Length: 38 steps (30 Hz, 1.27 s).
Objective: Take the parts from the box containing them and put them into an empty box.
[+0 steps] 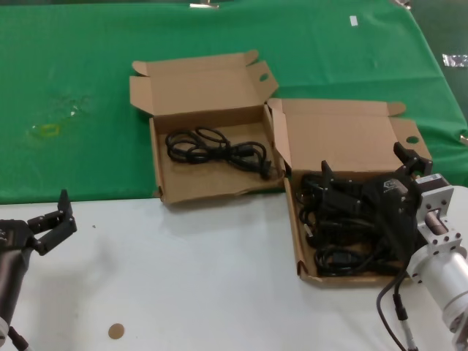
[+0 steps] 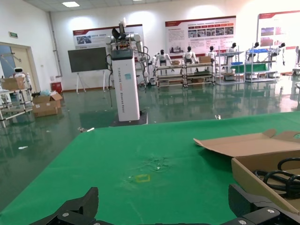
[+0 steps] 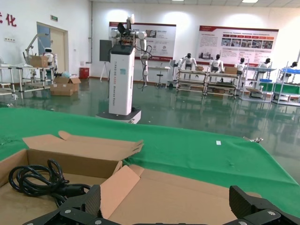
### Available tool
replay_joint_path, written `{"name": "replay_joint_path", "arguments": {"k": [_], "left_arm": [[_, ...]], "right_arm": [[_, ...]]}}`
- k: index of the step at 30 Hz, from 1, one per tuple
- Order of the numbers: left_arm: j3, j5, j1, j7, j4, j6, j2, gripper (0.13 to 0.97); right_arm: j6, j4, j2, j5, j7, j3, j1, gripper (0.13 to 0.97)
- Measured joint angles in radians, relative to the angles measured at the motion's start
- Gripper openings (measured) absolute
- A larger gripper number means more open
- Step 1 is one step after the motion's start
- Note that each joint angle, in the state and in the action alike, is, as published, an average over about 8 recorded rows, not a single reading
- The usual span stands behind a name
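Note:
The box containing the parts point(image 1: 344, 139) lies at the right, lid open with a straight flap. Several coiled black power cords point(image 1: 344, 241) fill it. My right gripper point(image 1: 368, 168) hovers over them, open, nothing between its fingers; the right wrist view shows that box's lid point(image 3: 197, 197) beyond the gripper point(image 3: 166, 206). The other box point(image 1: 172, 186), with a wavy lid flap, lies to its left and holds one cord bundle point(image 1: 216, 150), which also shows in the wrist views point(image 3: 35, 180) point(image 2: 281, 176). My left gripper point(image 1: 58, 223) point(image 2: 164, 206) waits open at the near left.
Green cloth point(image 1: 73, 73) covers the far half of the table, with a yellowish mark point(image 1: 44, 130) on it. The near half is white tabletop point(image 1: 183, 278) with a small brown disc point(image 1: 115, 331). The two boxes touch at their adjoining corners.

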Motion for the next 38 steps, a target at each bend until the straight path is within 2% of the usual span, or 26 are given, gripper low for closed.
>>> {"name": "replay_joint_path", "arguments": {"k": [38], "left_arm": [[0.0,0.0,0.0,0.0,0.0,0.0,0.0,0.966]], "right_arm": [[0.0,0.0,0.0,0.0,0.0,0.0,0.0,0.966]]}}
